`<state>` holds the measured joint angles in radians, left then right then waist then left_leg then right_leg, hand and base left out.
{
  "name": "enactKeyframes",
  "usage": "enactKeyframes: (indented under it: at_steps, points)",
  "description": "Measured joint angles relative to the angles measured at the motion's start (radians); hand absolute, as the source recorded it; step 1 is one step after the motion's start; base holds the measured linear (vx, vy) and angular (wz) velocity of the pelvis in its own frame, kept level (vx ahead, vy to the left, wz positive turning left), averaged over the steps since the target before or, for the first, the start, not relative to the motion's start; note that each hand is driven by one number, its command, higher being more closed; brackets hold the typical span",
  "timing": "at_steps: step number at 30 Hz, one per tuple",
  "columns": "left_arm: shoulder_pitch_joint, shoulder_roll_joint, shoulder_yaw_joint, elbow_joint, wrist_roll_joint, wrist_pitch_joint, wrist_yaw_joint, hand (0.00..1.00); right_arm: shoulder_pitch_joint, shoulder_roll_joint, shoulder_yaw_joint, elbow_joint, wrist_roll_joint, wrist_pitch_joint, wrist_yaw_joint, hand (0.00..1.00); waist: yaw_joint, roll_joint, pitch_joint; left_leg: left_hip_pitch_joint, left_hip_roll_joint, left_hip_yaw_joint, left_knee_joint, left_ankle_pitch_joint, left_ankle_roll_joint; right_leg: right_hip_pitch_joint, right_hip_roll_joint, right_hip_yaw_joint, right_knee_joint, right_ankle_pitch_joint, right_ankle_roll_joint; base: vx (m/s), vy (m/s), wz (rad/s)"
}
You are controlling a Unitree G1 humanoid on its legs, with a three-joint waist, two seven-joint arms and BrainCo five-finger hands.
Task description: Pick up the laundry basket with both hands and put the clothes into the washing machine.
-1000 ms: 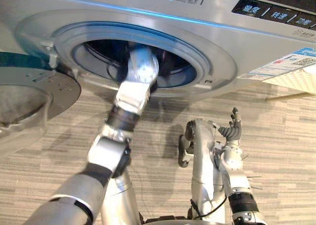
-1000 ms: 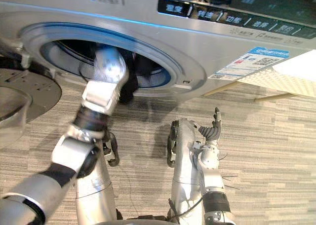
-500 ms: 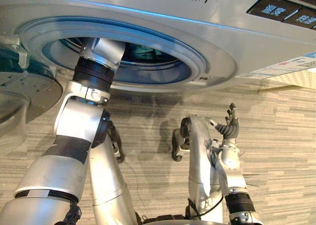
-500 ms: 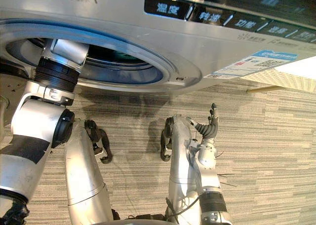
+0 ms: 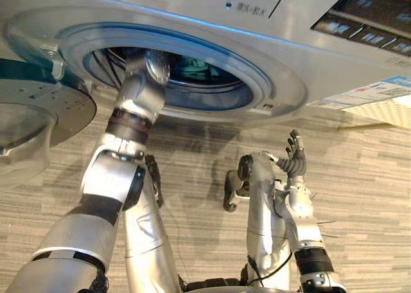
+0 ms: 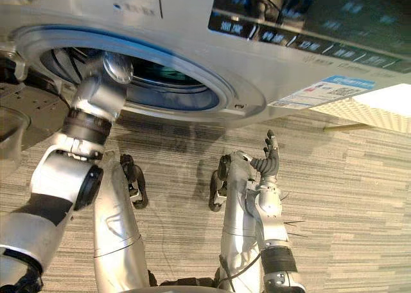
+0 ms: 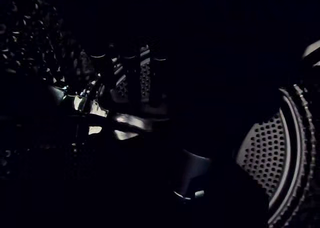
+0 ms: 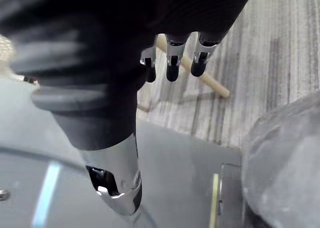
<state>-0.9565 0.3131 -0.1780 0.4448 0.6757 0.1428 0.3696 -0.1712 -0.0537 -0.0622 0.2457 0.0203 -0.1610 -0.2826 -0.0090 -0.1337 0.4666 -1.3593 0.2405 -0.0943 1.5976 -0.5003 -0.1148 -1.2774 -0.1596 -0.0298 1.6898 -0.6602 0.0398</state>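
The silver washing machine (image 5: 289, 62) stands with its round opening (image 5: 257, 74) facing me and its door (image 5: 38, 123) swung out to the left. My left forearm (image 5: 131, 110) passes over the rim and the hand is hidden inside the drum. In the left wrist view it is dark, with the drum's perforated wall (image 7: 265, 153) beside the hand. Something teal (image 5: 192, 67) lies deep in the drum. My right hand (image 5: 295, 161) is held up in front of the machine, below the opening's right side, open with straight fingers (image 8: 172, 63) and holding nothing.
The dark control panel (image 5: 366, 23) runs along the machine's upper right, with a printed sticker (image 5: 372, 90) below it. Something white rests on a beige chair with wooden legs on the striped grey floor (image 5: 366, 190) to the right.
My left hand was at the drum's mouth with dark cloth by it; the arm has since gone in past the rim. The camera has shifted. The right hand stays raised.
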Motion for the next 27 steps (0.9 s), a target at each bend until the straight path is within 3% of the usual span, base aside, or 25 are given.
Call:
enactKeyframes:
  at_steps: [5,8,15,22,27]
  points:
    - [0.301,-0.086,0.069,-0.100,-0.096,-0.034,-0.022,0.00,-0.017,-0.010,-0.002,0.043,0.000,0.054,0.004,0.00,0.033,0.010,-0.020,0.124,-0.006,0.001,-0.156,0.051,-0.020,0.128,-0.007,-0.051,-0.133,0.020,-0.035,0.06,-0.097,0.14]
    - [0.465,-0.142,0.073,-0.101,-0.168,-0.057,-0.025,0.00,-0.017,-0.012,-0.012,0.098,0.000,0.065,0.005,0.00,0.049,0.025,-0.066,0.202,-0.008,0.002,-0.260,0.082,-0.033,0.209,-0.008,-0.083,-0.225,0.037,-0.047,0.10,-0.118,0.17]
    - [0.888,-0.328,0.075,-0.082,-0.294,-0.111,-0.041,0.00,0.120,0.055,-0.012,0.289,-0.063,0.103,0.002,0.00,0.080,0.091,-0.143,0.631,-0.011,0.065,-0.692,0.198,-0.035,0.623,0.004,-0.148,-0.634,0.150,-0.029,0.14,-0.061,0.10]
    - [1.027,-0.342,0.182,0.177,-0.428,-0.132,-0.088,0.00,0.227,0.077,-0.017,0.439,-0.083,0.125,0.013,0.00,0.079,0.111,-0.262,0.966,-0.014,0.178,-1.067,0.311,-0.013,0.923,0.024,-0.162,-1.024,0.297,0.014,0.15,0.075,-0.13]
    - [1.017,-0.295,0.187,0.374,-0.427,-0.134,-0.130,0.00,0.192,0.039,-0.019,0.652,-0.112,0.128,0.043,0.00,0.072,0.127,-0.329,1.174,-0.057,0.247,-1.407,0.449,0.010,1.115,0.042,-0.147,-1.404,0.481,0.047,0.14,0.128,-0.16]
